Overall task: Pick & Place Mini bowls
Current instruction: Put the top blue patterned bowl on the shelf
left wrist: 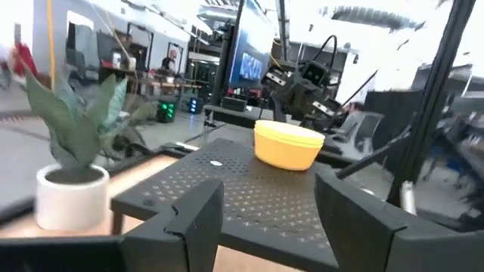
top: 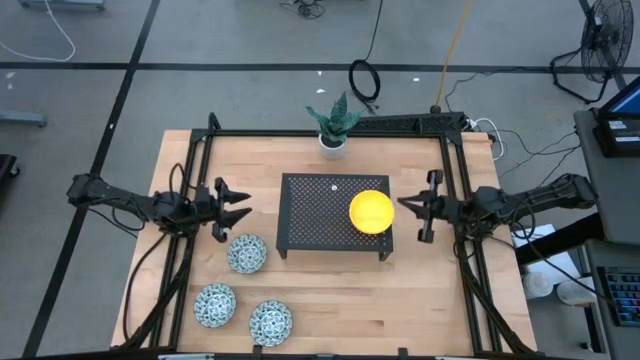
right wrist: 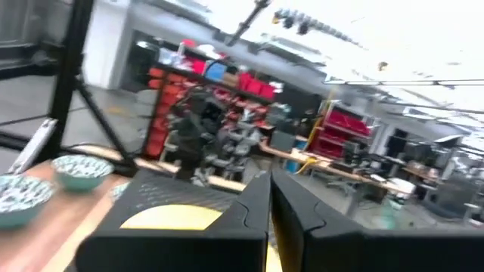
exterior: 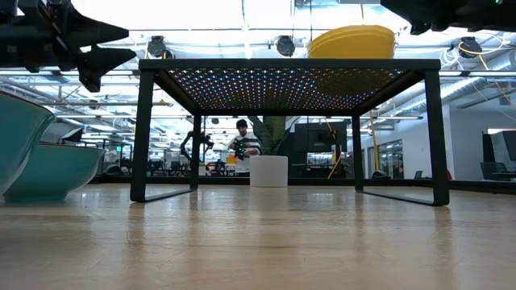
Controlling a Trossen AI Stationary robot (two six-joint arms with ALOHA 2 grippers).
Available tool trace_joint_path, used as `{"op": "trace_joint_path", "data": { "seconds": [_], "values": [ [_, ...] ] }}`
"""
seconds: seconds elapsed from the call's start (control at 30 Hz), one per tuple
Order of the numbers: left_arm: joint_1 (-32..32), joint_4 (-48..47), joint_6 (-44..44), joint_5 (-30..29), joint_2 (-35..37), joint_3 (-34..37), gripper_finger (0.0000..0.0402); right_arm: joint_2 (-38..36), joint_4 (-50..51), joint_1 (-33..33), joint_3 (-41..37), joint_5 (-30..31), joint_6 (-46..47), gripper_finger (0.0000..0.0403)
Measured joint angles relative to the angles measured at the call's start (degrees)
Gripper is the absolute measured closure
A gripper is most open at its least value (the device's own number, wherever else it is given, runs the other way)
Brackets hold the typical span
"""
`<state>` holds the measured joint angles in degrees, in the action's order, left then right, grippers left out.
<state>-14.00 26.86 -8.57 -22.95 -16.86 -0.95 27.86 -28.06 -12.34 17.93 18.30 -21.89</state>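
Stacking mini bowls on the black rack [top: 320, 215]
Yellow bowls [top: 371, 211] sit stacked, apparently, on the rack; patterned bowls [top: 246, 253] wait on the bench [top: 400, 300] — left hand [top: 232, 205] released, right hand [top: 418, 212] clenched, both empty.

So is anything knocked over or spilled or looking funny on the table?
Nothing stands out. The yellow bowls sit upright on the black mesh stand, the three patterned bowls sit upright on the wooden table, and the potted plant stands straight. No spills or damage show.
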Motion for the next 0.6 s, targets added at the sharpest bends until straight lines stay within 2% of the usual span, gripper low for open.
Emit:
{"op": "trace_joint_path", "data": {
  "seconds": [0.1, 0.17, 0.2, 0.27, 0.33, 0.37, 0.47, 0.6],
  "values": [
    [0.0, -1.1, -7.3, 3.2, 0.0, -0.5, 0.019, 0.0, -0.1, 0.0, 0.0, 1.3, -0.2, 0.0402],
    [0.0, -7.0, -11.9, 4.0, 0.0, -3.3, 0.019, 0.1, 0.4, 0.0, 0.0, 1.3, -0.9, 0.0401],
    [-0.2, -11.6, -14.3, 2.7, -0.4, -5.3, 0.019, 0.2, 0.5, 0.0, 0.0, 1.3, -1.4, 0.0401],
    [-0.6, -21.4, -17.8, -3.9, -2.4, -10.0, 0.019, 0.4, 0.7, 0.0, 0.0, 1.3, -1.8, 0.0402],
    [-0.7, -29.7, -18.9, -9.5, -4.8, -14.7, 0.019, 0.4, 0.9, 0.0, 0.0, 1.3, -2.0, 0.0402],
    [-0.7, -32.8, -18.8, -10.5, -6.0, -17.0, 0.019, 0.4, 0.9, 0.0, 0.0, 1.3, -2.3, 0.0402],
    [-0.7, -38.5, -18.8, -9.3, -9.7, -22.7, 0.019, 0.4, 1.0, 0.0, 0.0, 1.4, -2.8, 0.0401],
    [-0.8, -43.0, -17.5, -3.0, -16.2, -30.0, 0.019, 0.4, 0.9, 0.0, 0.0, 1.4, -3.5, 0.0402]
  ]
}}
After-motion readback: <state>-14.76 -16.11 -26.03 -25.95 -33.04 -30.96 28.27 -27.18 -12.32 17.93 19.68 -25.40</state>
